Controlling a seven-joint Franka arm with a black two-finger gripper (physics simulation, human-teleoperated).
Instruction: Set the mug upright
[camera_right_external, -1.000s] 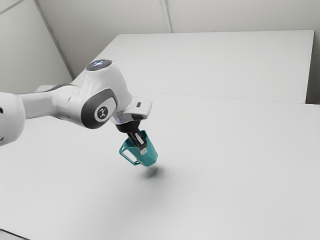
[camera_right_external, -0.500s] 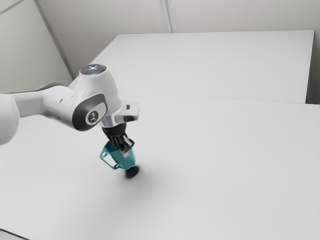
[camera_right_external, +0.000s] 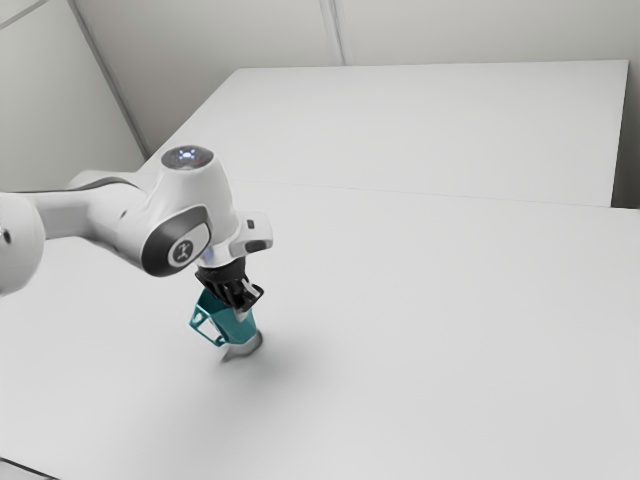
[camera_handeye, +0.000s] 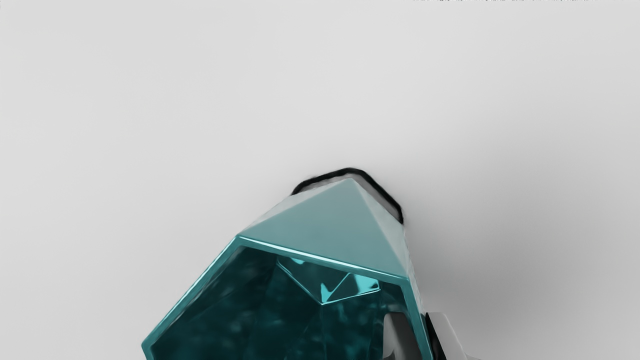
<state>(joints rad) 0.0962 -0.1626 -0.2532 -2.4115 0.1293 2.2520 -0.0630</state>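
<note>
Teal and shiny, the mug has flat sides and sharp corners, like a cut gem. It leans, its handle toward the exterior view's left. The claw pinches its thin wall, nearly closed, one finger inside the cup, one outside. Its bottom is low over the smooth, pale bench, maybe touching.

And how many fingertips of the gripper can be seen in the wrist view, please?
2. One fingertip is inside the mug; the other is outside, with the mug's wall between them. Neither fingertip is hidden.
</note>
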